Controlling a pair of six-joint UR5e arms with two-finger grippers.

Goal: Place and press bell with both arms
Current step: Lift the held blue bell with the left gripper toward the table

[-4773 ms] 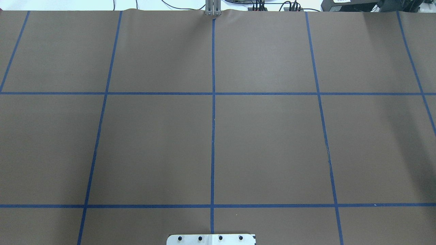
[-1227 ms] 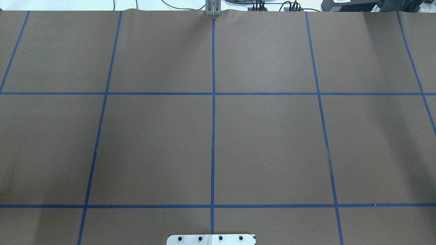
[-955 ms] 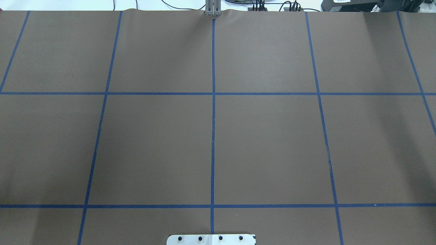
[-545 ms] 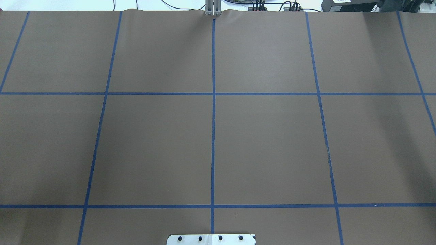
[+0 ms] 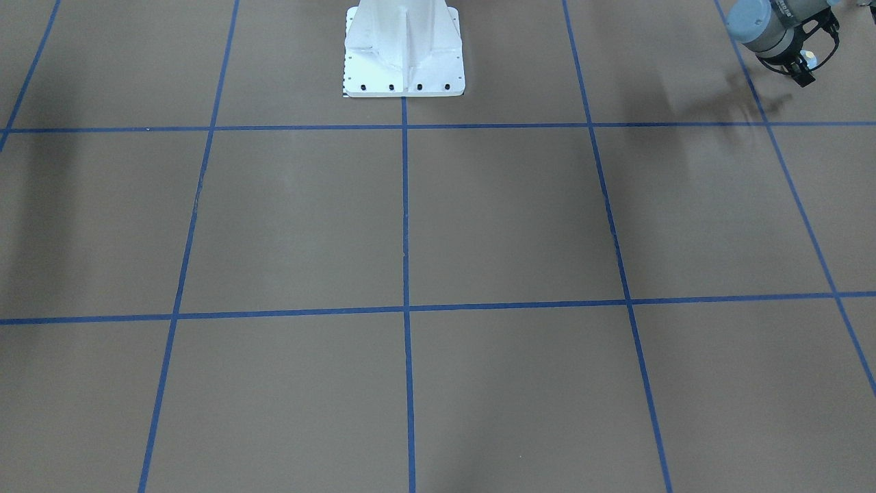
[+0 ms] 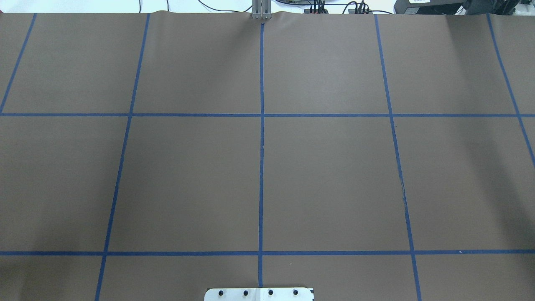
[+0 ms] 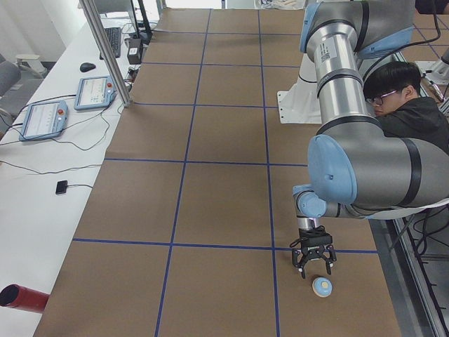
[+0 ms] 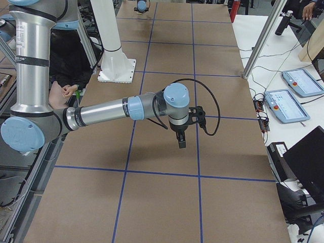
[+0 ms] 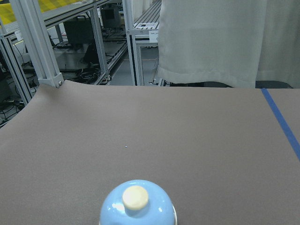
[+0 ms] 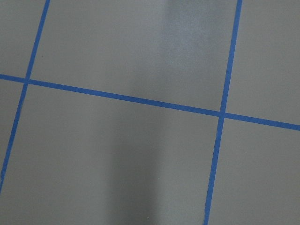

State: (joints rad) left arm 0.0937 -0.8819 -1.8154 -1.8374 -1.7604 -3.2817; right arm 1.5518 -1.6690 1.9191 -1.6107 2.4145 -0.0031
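Observation:
The light-blue bell (image 7: 322,286) with its cream button stands upright on the brown table near the end on my left. It fills the bottom of the left wrist view as the bell (image 9: 137,206). My left gripper (image 7: 313,264) hangs just above and beside it, pointing down and apart from it; it is open. The left arm's wrist (image 5: 770,24) shows at the front-facing view's top right corner. My right gripper (image 8: 181,142) hangs over a blue tape line mid-table with nothing visible in it, state unclear. The overhead view shows neither arm nor bell.
A blue tape grid (image 6: 261,115) covers the brown table. The white bolted pedestal (image 5: 404,55) stands at the robot's side. A person (image 7: 403,102) sits beside the table. Teach pendants (image 7: 43,119), an aluminium post (image 7: 105,49) and a red cylinder (image 7: 21,298) stand on the adjoining white bench.

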